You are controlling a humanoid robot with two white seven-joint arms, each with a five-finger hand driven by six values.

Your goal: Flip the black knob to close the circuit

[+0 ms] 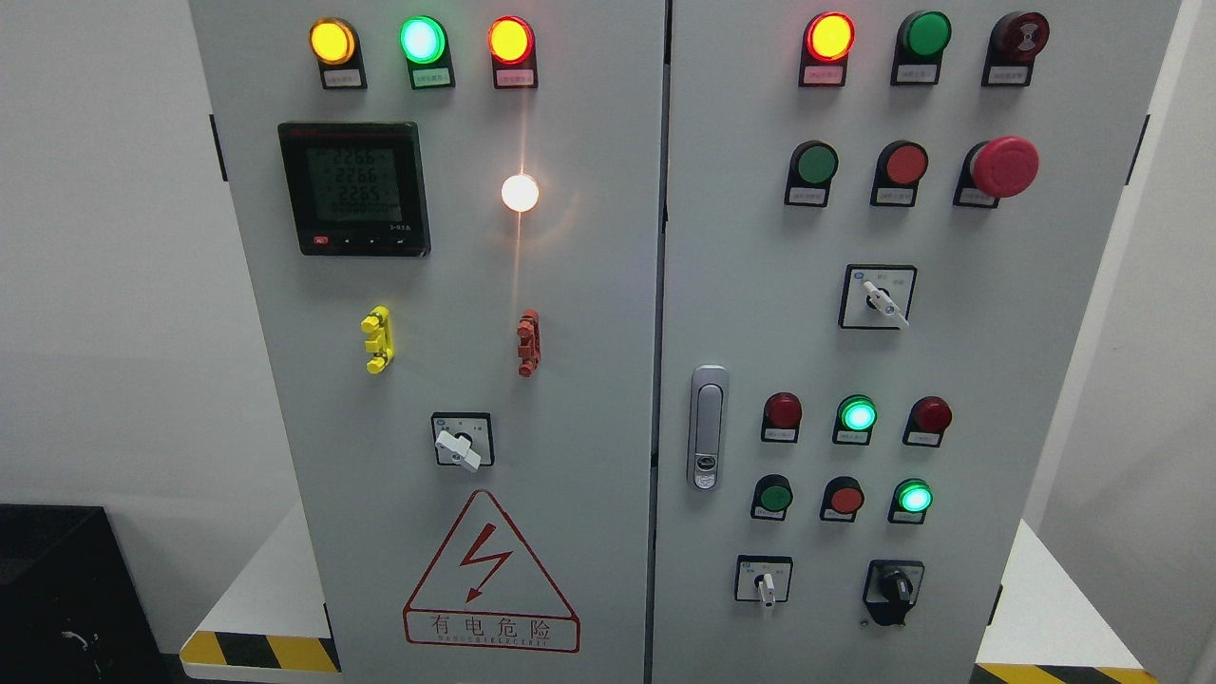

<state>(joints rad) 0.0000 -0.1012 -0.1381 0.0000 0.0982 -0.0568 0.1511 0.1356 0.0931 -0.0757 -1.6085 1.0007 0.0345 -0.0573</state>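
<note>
The black knob sits at five o'clock on the cabinet; it looks stiff, best pinched across its ridge. Neither hand shows.

Bright, even, sharp view; white lamp flares with a vertical streak.

Cabinet cut off at top and bottom, button labels too small to read
</note>
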